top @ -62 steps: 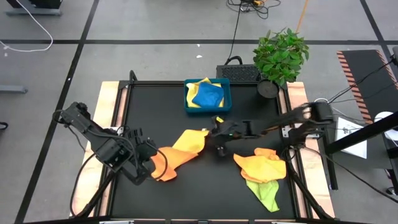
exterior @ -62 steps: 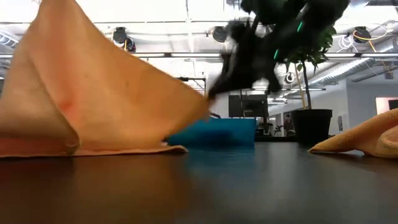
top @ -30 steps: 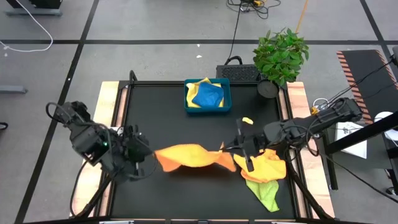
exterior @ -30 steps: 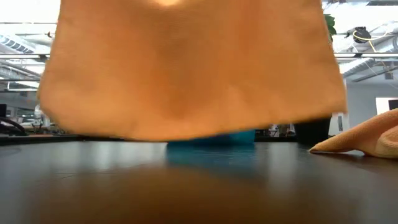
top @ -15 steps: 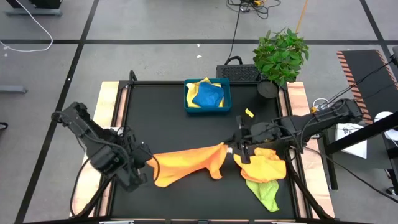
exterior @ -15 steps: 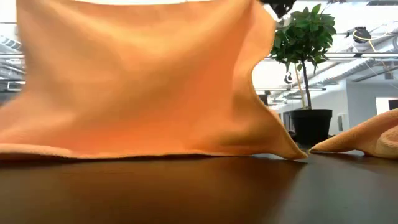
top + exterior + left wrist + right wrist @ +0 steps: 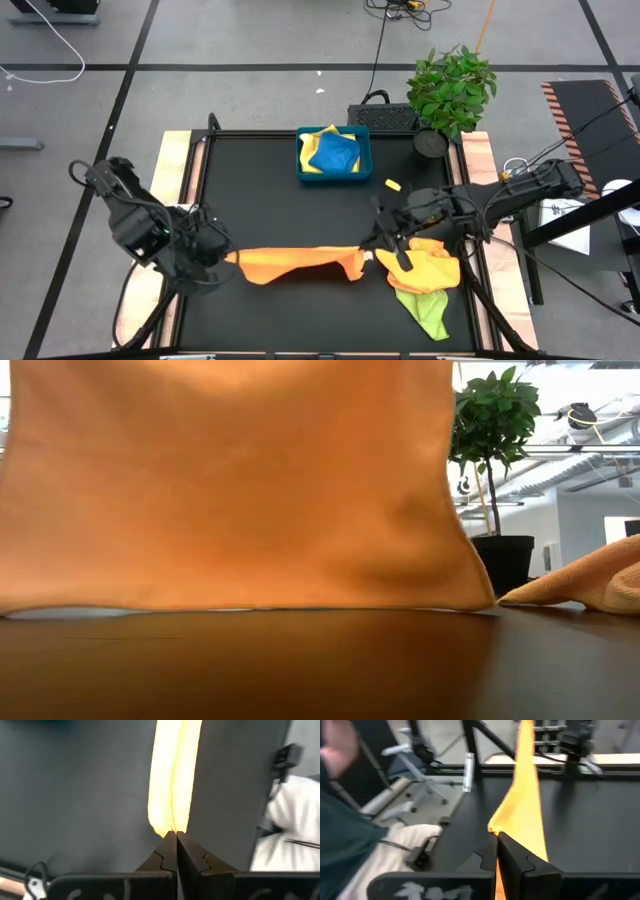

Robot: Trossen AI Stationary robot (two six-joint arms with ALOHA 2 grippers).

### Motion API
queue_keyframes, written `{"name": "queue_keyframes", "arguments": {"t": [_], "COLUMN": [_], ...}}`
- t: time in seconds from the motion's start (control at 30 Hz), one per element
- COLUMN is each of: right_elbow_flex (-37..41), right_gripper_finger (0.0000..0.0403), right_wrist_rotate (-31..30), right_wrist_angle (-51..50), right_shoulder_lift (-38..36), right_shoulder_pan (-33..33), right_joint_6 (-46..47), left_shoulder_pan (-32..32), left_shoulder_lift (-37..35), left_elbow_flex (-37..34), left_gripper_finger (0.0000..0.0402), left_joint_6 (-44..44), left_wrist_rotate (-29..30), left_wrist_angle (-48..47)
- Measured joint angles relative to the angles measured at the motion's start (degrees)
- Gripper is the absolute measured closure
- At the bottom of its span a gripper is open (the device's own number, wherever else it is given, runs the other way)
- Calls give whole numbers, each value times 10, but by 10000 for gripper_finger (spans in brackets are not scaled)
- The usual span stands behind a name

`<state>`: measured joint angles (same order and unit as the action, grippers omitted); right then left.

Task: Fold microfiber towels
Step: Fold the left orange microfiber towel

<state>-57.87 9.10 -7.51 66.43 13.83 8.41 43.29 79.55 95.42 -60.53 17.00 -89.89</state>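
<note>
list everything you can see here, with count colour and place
stretched orange microfiber towel: 1, orange, held taut between both grippers over the table's front middle
crumpled towels: 2, orange-yellow over lime green, front right of the table
towels in tray: 2, blue on pale yellow, inside the tray
rigid blue rectangular tray: 1, blue, back centre
black table: 1, black top
potted plant: 1, green, back right corner
left gripper: shut on the stretched towel's left end
right gripper: shut on its right end

The orange towel now hangs stretched taut, previously slack and crumpled.
</note>
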Motion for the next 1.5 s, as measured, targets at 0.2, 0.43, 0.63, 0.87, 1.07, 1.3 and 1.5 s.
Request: {"name": "queue_keyframes", "arguments": {"t": [0.2, 0.43, 0.63, 0.87, 1.07, 1.3, 1.5], "right_elbow_flex": [0, 0, 0, 0, 0, 0, 0], "right_gripper_finger": [403, 403, 403, 403, 403, 403, 403], "right_wrist_rotate": [62, 74, 29, -58, -62, -125, -213], "right_wrist_angle": [73, 91, 40, -78, -106, -118, -119], "right_shoulder_lift": [0, -2, 16, 68, 127, 182, 207], "right_shoulder_pan": [33, 43, 28, -9, -47, -99, -153], "right_joint_6": [23, 29, 33, 45, 52, 15, -34], "left_shoulder_pan": [24, 40, 22, -19, -62, -130, -197], "left_shoulder_lift": [2, 1, 1, 1, -8, -73, -141], "left_elbow_flex": [42, 90, 66, -47, -163, -309, -414], "left_gripper_finger": [401, 401, 401, 401, 401, 401, 401], "left_joint_6": [8, 28, 20, 11, 44, 130, 150], "left_wrist_rotate": [-18, 36, 48, 9, -2, 12, 64], "left_wrist_angle": [4, 1, -1, 2, 45, 180, 198]}}
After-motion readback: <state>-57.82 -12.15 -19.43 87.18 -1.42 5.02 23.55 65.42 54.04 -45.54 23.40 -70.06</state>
